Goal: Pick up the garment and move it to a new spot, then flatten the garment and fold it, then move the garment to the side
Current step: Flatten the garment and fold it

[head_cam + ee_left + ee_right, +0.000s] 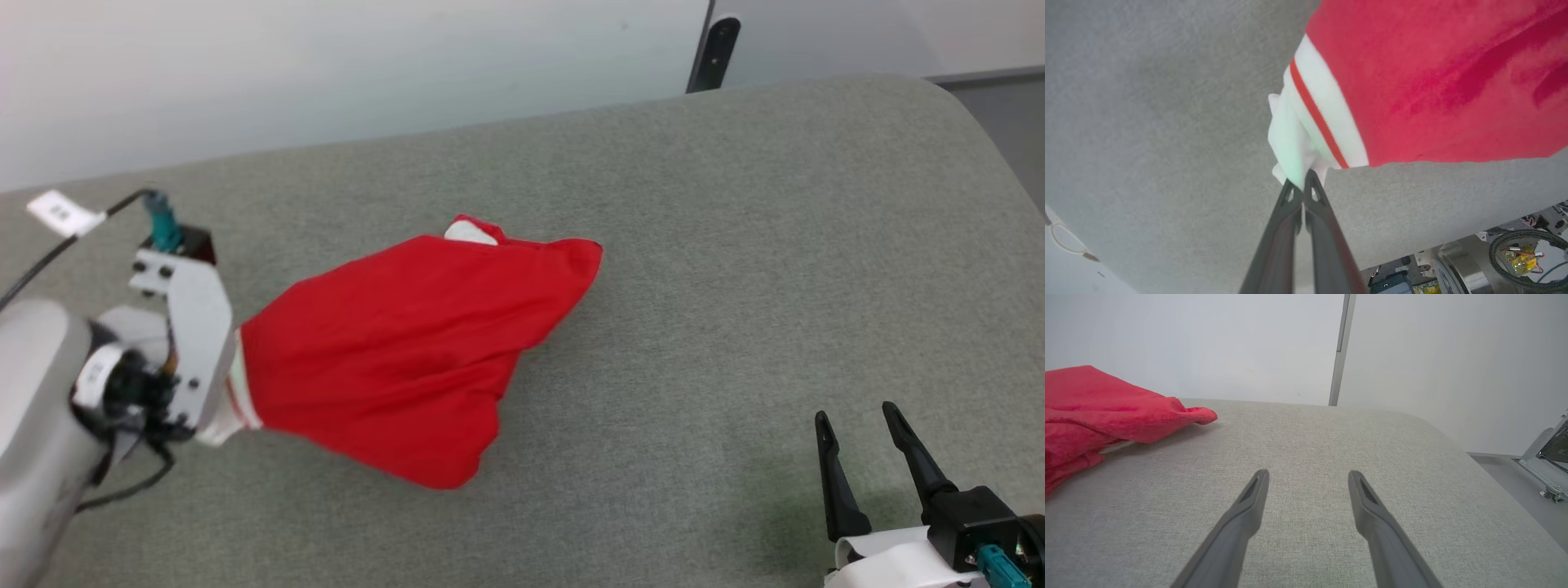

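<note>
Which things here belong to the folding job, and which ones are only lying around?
For the job: garment; left gripper, shut on its white edge; right gripper, open and holding nothing.
Only around: grey padded surface; black bracket behind it; white label.

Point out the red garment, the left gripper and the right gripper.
garment (392,359), head view, middle of its red body.
left gripper (1301,181), left wrist view, between fingertips shut on the garment's white cloth.
right gripper (1308,475), right wrist view, gap between its open fingertips.
</note>
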Robot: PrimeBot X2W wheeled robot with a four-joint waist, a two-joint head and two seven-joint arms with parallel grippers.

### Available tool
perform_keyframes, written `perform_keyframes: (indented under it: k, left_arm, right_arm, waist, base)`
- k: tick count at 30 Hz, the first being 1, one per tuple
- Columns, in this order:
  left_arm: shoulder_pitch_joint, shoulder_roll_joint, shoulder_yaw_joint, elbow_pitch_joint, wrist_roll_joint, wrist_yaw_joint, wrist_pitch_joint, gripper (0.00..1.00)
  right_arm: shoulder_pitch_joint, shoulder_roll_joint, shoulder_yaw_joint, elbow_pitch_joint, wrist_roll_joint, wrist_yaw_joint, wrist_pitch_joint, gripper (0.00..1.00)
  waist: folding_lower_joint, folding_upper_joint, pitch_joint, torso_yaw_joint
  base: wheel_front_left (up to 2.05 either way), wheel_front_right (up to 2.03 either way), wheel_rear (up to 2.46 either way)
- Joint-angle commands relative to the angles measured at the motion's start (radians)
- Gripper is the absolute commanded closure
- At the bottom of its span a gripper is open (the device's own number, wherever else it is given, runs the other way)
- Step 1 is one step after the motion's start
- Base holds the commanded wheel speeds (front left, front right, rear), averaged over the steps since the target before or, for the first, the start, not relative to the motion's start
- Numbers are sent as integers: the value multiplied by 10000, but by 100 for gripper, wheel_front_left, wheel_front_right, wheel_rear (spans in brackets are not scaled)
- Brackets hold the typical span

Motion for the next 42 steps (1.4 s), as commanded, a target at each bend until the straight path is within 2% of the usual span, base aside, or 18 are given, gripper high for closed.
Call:
perform_keyframes:
  k: [1, 8, 12, 17, 23, 37, 42]
  left_arm:
    - [338, 260, 28, -153, -12, 183, 175, 100]
    - [1756, 1018, 176, -874, -498, 917, 791, 100]
    - [2392, 1087, 170, -1102, -665, 1184, 753, 100]
    - [3145, 938, 209, -1262, -851, 1516, 422, 100]
    - [3717, 655, 64, -1010, -964, 1704, 179, 100]
    - [4898, 490, 118, -755, -1461, 2033, -46, 100]
    - [5115, 364, 192, -832, -1492, 2030, -438, 100]
  right_arm:
    - [79, 14, -13, 19, -71, -10, -9, 0]
    - [107, 16, -18, 16, -25, -10, -9, 0]
    - [71, 14, -20, 21, 12, -10, -9, 0]
    - [-39, 16, 24, 27, 54, -10, -9, 0]
    - [-50, 16, 54, 70, 56, -10, -9, 0]
    - [201, 16, 101, 257, -27, -10, -9, 0]
    - [350, 16, 106, 308, -61, -10, -9, 0]
  waist:
    - [-1, 0, -58, 90]
    - [-1, 0, -27, 117]
    - [-1, 0, 35, 90]
    - [-1, 0, 145, 1]
    - [-1, 0, 144, -84]
    - [-1, 0, -386, -65]
    - [-1, 0, -572, 22]
  base:
    - [0, 0, 0]
    - [0, 0, 0]
    - [0, 0, 0]
    - [0, 0, 0]
    - [0, 0, 0]
    - [0, 0, 0]
    - [0, 0, 0]
